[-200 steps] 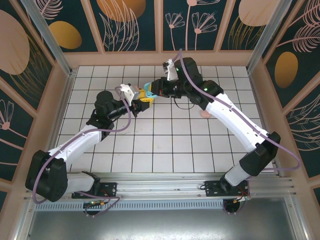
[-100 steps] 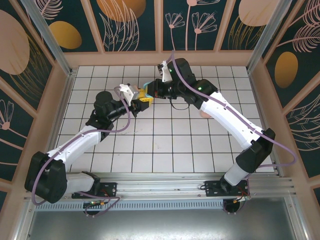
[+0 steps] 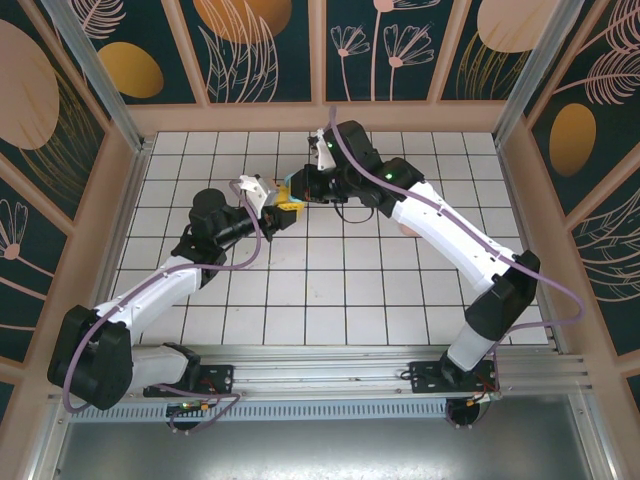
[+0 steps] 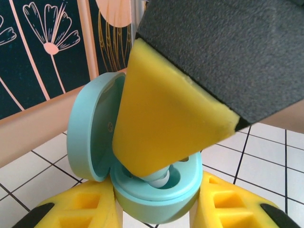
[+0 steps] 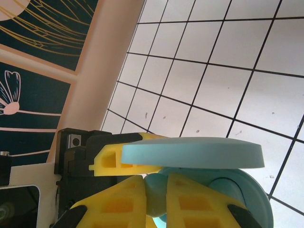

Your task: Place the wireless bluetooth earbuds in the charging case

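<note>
My left gripper (image 4: 154,211) is shut on the lower half of an open teal charging case (image 4: 156,202), whose lid (image 4: 90,137) stands up at the left. My right gripper (image 5: 159,199) is shut on a light teal earbud (image 5: 154,202) and comes down over the case. In the left wrist view the earbud's tip (image 4: 159,179) sits in a well of the case, under the right gripper's big yellow finger (image 4: 166,123). From above, both grippers meet at the case (image 3: 290,187) at the back middle of the tiled table; the left gripper (image 3: 281,207) is below it and the right gripper (image 3: 303,187) beside it.
A pale pink object (image 3: 408,228) lies on the white tiles just in front of my right arm, partly hidden by it. Wooden walls (image 3: 320,115) close the table at the back and sides. The case's lid (image 5: 194,153) lies flat across the right wrist view.
My right arm has lowered and slightly turned its gripper over the case. The left arm has shifted only a little, still holding the case.
</note>
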